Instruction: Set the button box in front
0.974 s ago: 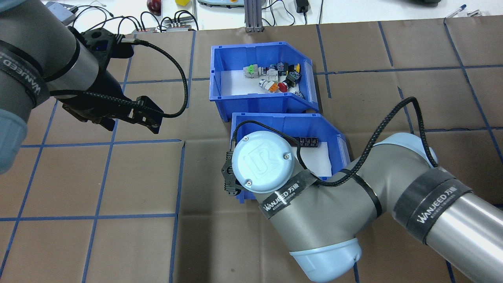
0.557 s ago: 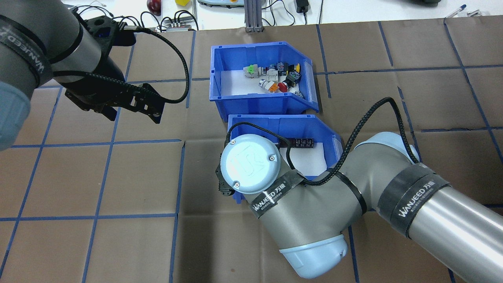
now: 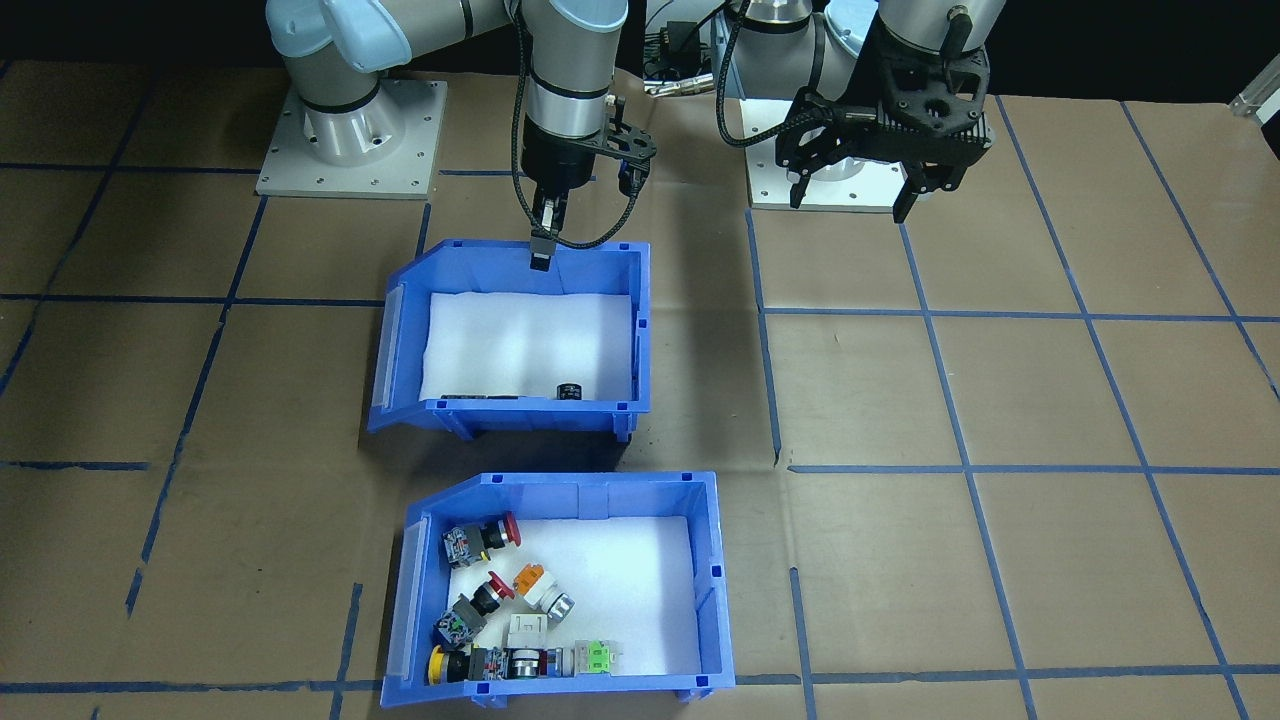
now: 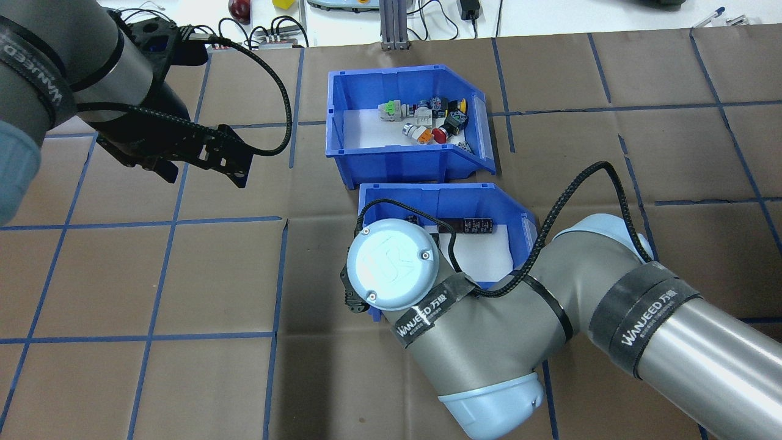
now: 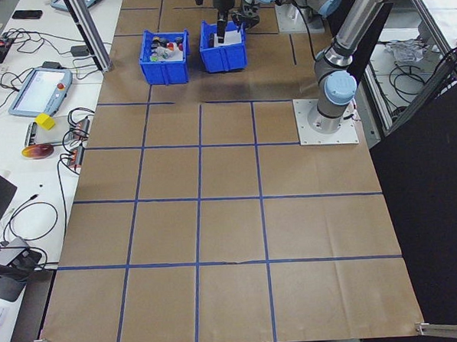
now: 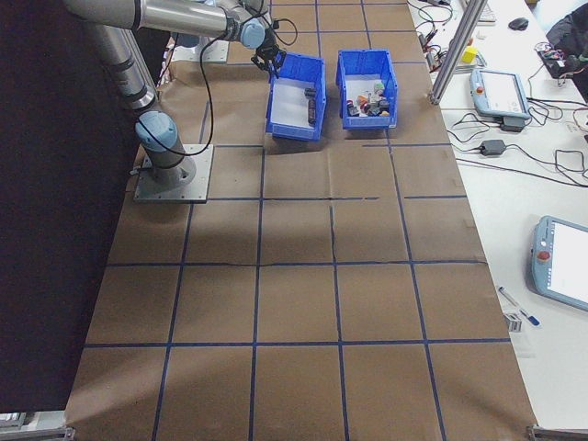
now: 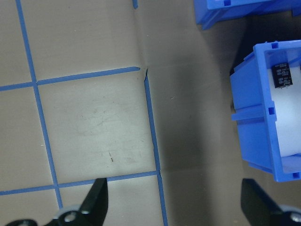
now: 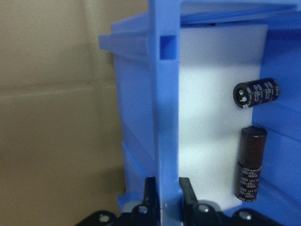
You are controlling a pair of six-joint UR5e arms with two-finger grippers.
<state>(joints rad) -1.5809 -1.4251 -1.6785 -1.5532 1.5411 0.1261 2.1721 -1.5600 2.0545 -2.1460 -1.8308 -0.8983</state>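
The button box point(image 4: 391, 160), a blue bin with white foam and assorted coloured push-buttons point(image 4: 427, 119), stands on the far side of the table from the robot, at the bottom of the front-facing view point(image 3: 708, 575). Between it and the robot stands a second blue bin point(image 4: 440, 193) holding dark cylinders point(image 8: 249, 165). My right gripper point(image 8: 165, 188) is shut on that second bin's rear wall point(image 3: 590, 262), one finger on each side. My left gripper point(image 4: 204, 174) hangs open and empty over bare table to the left, fingers point(image 7: 96, 200) wide apart.
Brown paper with a blue tape grid point(image 4: 183, 275) covers the table. Cables, a red ball point(image 4: 239, 7) and a yellow block lie beyond the far edge. The two arm bases point(image 3: 350, 130) stand at the robot's side. A teach pendant point(image 6: 501, 92) rests on the side bench.
My right arm has drawn the dark-cylinder bin slightly toward the robot. My left gripper has barely moved, staying open.
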